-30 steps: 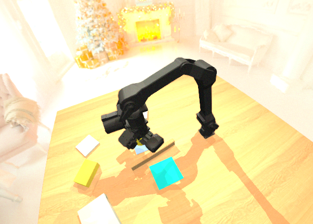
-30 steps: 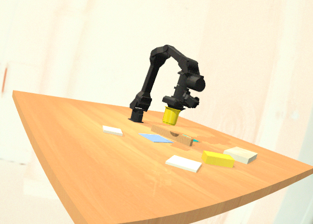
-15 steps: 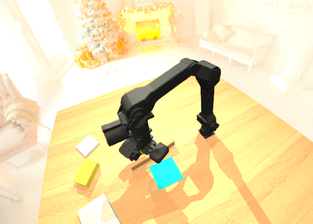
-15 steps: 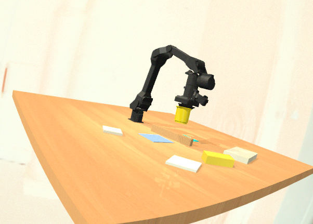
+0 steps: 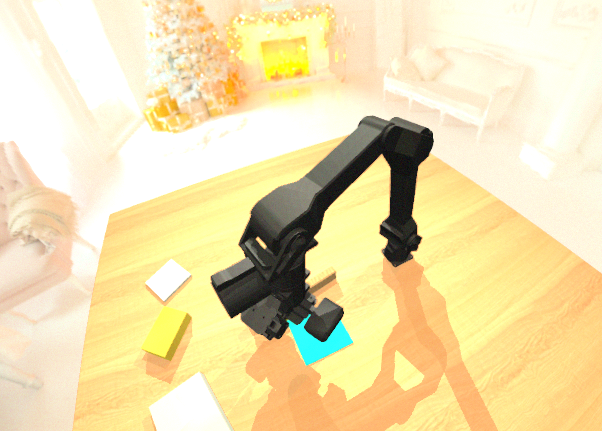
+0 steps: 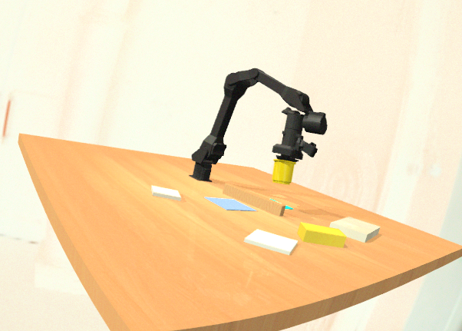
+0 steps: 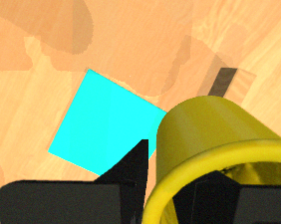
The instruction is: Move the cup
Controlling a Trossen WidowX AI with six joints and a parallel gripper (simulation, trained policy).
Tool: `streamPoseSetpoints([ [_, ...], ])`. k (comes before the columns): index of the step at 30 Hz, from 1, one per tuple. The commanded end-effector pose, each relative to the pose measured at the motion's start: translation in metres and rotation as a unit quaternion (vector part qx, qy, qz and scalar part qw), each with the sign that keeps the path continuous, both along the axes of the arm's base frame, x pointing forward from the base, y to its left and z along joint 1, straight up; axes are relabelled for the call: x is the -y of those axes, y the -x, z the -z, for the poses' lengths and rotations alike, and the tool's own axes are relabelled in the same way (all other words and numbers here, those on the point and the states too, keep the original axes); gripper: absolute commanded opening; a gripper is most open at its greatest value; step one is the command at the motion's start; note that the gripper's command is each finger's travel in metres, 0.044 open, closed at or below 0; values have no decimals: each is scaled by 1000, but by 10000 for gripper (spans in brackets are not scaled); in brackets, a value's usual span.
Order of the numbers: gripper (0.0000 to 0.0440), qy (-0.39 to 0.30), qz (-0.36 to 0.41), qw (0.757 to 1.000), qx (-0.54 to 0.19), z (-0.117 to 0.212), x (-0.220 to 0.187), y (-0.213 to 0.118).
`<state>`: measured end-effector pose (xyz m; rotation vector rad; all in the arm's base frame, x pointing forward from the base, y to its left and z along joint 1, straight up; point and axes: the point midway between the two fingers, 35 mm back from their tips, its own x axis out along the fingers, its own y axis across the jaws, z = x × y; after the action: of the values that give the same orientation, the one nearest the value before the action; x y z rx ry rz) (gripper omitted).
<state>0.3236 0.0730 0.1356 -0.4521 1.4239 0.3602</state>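
The yellow cup [image 6: 283, 172] [image 7: 205, 123] hangs in the air, about upright, well above the table. My gripper [image 6: 286, 159] [image 7: 156, 145] is shut on the cup's wall at the rim, with one finger outside and one inside. The cyan pad [image 5: 325, 348] [image 7: 106, 118] lies bare below; in the wrist view the cup overlaps its right corner. The light blue pad [image 6: 230, 204] lies empty on the other side of the wooden barrier. In the top view the arm hides the cup. No marbles can be made out in the cup.
The low wooden barrier [image 5: 324, 281] [image 6: 253, 200] [image 7: 240, 86] stands between the pads. A yellow block [image 5: 166, 331] [image 6: 321, 234], a flat white block [image 5: 168, 279] [image 6: 271, 242], a thicker pale block [image 5: 190, 406] [image 6: 354, 229] and a small white block [image 6: 166, 193] lie around.
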Motion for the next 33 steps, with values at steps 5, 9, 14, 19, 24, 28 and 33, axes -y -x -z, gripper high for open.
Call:
streamPoseSetpoints([
  [5, 0, -6, -6, 1000, 6, 9, -26, 8],
  [9, 0, -7, -7, 1000, 8, 16, -35, 12],
  [14, 0, -4, -3, 1000, 8, 27, -41, 18],
  [19, 0, -3, 3, 1000, 8, 41, -44, 25],
  [24, 0, -1, 11, 1000, 7, 54, -45, 32],
  [28, 4, 1, 18, 1000, 4, 63, -45, 39],
  [33, 24, 3, 25, 1000, 7, 73, -43, 42],
])
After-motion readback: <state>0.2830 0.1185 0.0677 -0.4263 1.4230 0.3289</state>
